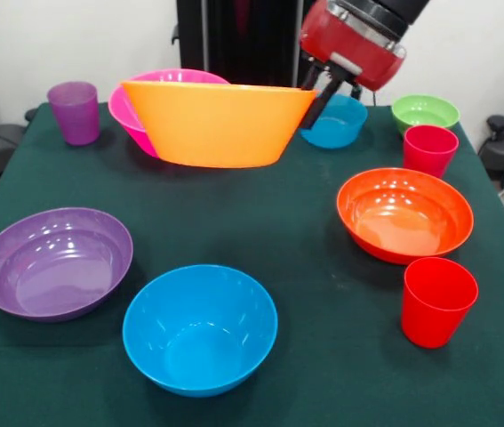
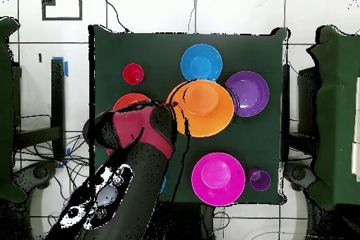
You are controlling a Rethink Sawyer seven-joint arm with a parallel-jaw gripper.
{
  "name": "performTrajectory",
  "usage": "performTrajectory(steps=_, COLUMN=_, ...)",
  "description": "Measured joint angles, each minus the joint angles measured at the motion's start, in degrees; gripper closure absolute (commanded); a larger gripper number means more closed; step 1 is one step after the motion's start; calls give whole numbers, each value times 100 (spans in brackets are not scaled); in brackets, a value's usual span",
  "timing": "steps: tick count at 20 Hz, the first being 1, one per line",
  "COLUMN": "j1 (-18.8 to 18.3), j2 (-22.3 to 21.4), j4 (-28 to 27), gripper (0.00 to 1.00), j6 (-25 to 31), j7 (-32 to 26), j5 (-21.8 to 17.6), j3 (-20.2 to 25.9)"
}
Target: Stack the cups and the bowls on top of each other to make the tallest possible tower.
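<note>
Orange bowl (image 1: 216,124) lifted, seemingly in end effector (image 1: 323,96); pink bowl (image 1: 140,93) behind.

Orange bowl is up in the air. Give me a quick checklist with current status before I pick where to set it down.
1. Grip: gripper pinches the orange bowl at its rim: ok.
2. Bowl clear of the table: ok, it hangs tilted above the cloth.
3. Pink bowl open as a base: ok, nothing in it.
4. Large blue bowl and purple bowl empty: ok.
5. Any stack begun: not ok, every bowl and cup sits alone.
6. Grip firmness: cannot tell.
</note>
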Motion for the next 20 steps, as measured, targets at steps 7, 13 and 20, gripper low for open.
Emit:
performTrajectory(steps=7, j1=-727, j2=-180, j4=-442, gripper=100, j6=585, j7=-5, j5=-98, j3=585)
performTrajectory(steps=13, j1=-1007, j2=-185, j4=-848, gripper=100, j6=963, j7=-5, j5=-204, j3=988)
performTrajectory(steps=20, j1=-1119, j2=-92, j4=-1416, gripper=100, j6=1714, j7=-5, j5=-223, j3=1324)
